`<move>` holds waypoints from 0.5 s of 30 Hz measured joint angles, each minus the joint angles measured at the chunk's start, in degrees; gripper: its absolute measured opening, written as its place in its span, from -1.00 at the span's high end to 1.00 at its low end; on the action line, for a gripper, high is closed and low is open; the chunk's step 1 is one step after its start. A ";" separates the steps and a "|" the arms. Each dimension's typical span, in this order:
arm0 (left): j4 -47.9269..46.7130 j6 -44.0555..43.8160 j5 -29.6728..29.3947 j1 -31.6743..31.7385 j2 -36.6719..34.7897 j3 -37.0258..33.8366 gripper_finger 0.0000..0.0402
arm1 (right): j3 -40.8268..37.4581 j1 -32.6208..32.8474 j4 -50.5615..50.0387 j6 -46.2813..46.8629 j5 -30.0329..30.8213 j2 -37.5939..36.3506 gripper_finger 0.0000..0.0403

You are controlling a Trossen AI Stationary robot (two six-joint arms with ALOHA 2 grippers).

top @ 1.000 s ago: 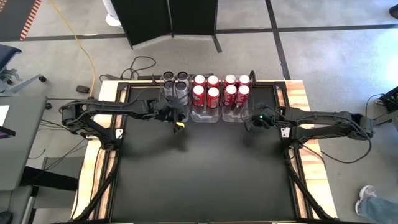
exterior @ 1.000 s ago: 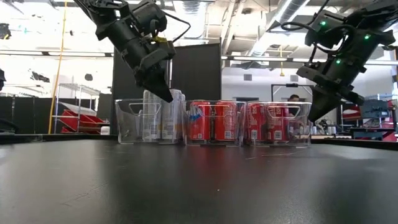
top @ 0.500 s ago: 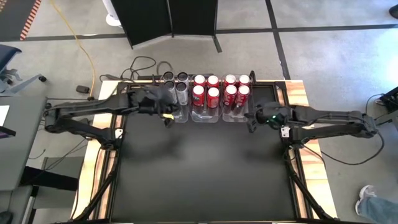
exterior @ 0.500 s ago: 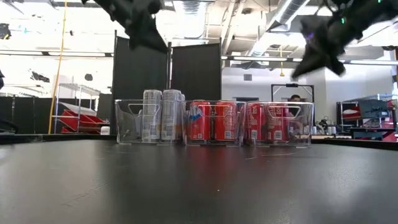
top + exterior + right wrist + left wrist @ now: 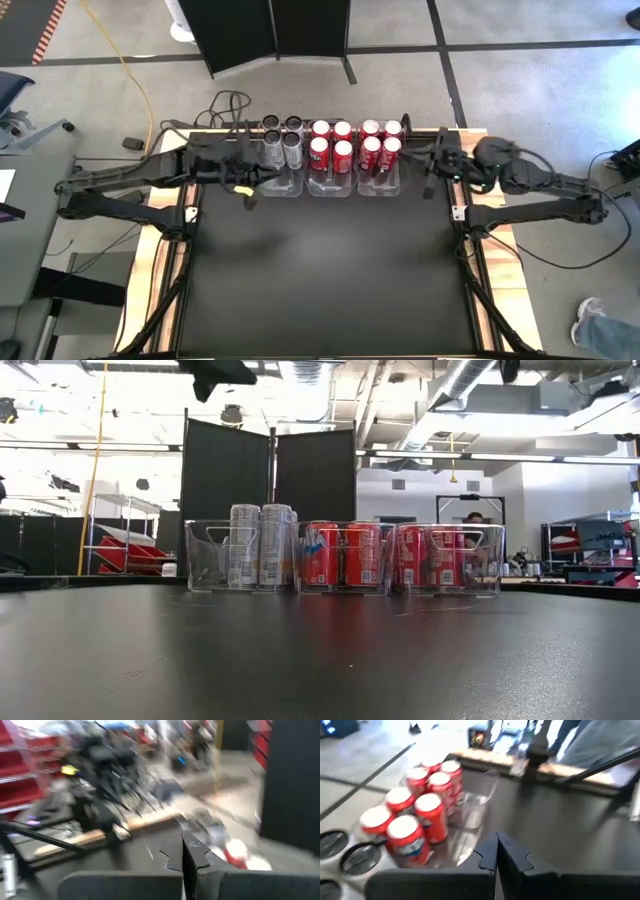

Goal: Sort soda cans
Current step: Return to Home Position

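Red soda cans (image 5: pixel 320 148) show tops from above, labels low

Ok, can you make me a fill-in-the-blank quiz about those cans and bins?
The clear bins standing in a row number ___.
The silver cans are in the bin on the ___ arm's side.
The red cans fill ___ bins.
The left gripper and right gripper are both shut and hold ___.
Missing words: three; left; two; nothing.

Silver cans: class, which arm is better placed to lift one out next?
Probably left: the left gripper hangs near the silver cans; the right gripper is past the red cans.
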 joint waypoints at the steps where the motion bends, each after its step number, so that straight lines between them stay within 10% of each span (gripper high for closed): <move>1: 0.20 -0.24 0.25 -0.82 -0.82 0.00 0.99 | 0.27 0.00 1.03 -1.15 -1.35 -0.56 0.96; 8: -4.67 4.46 0.28 -7.00 -6.58 0.00 1.00 | 0.44 3.27 8.33 -18.16 -17.62 -3.75 0.99; 15: -8.17 8.52 -4.35 -13.64 -10.43 -0.02 1.00 | 0.35 9.73 5.32 -24.07 -19.83 -3.97 1.00</move>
